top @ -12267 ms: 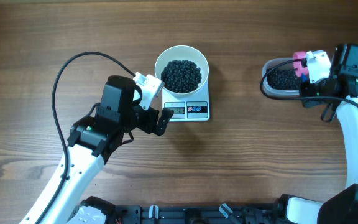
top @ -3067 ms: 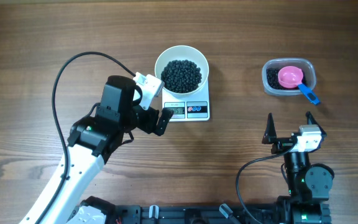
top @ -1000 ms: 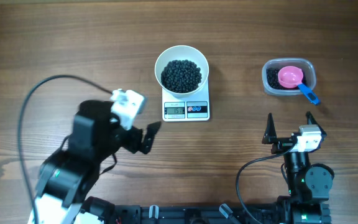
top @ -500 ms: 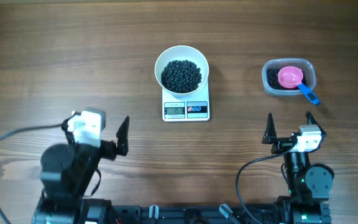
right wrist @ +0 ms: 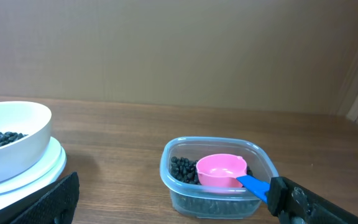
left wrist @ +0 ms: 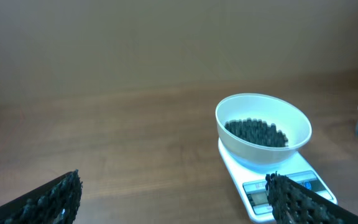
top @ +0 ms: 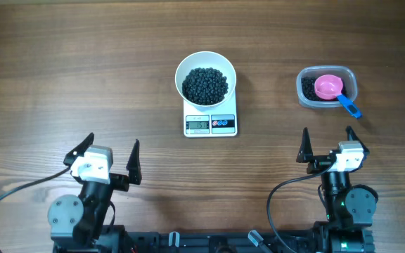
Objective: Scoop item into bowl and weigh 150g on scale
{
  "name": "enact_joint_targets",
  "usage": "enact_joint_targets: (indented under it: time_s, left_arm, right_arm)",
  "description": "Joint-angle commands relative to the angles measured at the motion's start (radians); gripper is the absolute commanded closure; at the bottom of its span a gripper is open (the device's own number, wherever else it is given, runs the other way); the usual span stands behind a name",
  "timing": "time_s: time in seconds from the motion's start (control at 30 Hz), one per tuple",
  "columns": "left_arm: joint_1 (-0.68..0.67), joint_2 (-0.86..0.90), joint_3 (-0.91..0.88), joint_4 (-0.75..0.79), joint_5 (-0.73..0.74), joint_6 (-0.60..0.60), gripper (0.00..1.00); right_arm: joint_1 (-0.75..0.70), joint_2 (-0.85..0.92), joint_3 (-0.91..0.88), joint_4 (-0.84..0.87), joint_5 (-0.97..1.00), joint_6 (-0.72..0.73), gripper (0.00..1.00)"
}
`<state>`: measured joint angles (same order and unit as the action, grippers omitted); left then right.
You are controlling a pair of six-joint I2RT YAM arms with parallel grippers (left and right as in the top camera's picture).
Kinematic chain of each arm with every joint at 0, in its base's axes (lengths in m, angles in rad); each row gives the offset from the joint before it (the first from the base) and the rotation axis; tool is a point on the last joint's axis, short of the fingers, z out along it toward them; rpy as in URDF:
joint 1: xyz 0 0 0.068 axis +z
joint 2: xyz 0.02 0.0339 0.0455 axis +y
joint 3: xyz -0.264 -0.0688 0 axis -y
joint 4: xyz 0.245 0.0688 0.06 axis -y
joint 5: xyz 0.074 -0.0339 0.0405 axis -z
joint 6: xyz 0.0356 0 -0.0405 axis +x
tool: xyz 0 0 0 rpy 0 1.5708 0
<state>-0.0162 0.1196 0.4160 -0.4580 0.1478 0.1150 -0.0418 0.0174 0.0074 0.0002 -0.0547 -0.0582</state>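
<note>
The white bowl [top: 205, 69] stands on the white scale [top: 211, 124] at table centre and holds a heap of small black beans [top: 204, 85]. In the left wrist view the bowl [left wrist: 263, 127] with its beans [left wrist: 255, 131] sits on the scale [left wrist: 278, 185] ahead to the right. The right wrist view catches the bowl [right wrist: 14, 140] at its left edge. My left gripper [top: 108, 153] is still moving, open and empty, near the front left edge. My right gripper [top: 326, 141] rests open and empty at the front right, well short of the tub.
A clear plastic tub [top: 327, 88] at the back right holds more black beans and a pink scoop with a blue handle [top: 331, 90]. From the right wrist, the tub [right wrist: 216, 177] and scoop [right wrist: 222, 170] lie straight ahead. Cables loop beside both arm bases.
My left arm has pulled back from beside the scale to the front left edge, its gripper staying open. The right arm has let go of the scoop and pulled back from the tub to the front right.
</note>
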Motion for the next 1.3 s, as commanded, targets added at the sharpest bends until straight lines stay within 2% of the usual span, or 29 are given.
enact_joint_targets:
  time_s: [0.0,0.73,0.93,1.27]
  left_arm:
    - [0.016,-0.062,-0.069,0.045,0.019,0.008,0.00]
    - [0.016,-0.117,-0.227,0.263,0.019,0.006,0.00]
    - [0.016,-0.117,-0.270,0.333,0.015,-0.049,0.00]
    - [0.016,-0.117,-0.312,0.410,0.015,-0.050,0.00]
  right_arm:
    - [0.006,-0.010,-0.002,0.001,0.006,-0.014,0.01]
    - [0.006,-0.010,-0.002,0.001,0.006,-0.013,0.00]
    - [0.006,-0.010,-0.002,0.001,0.006,-0.013,0.00]
    - [0.006,-0.010,-0.002,0.001,0.006,-0.013,0.00]
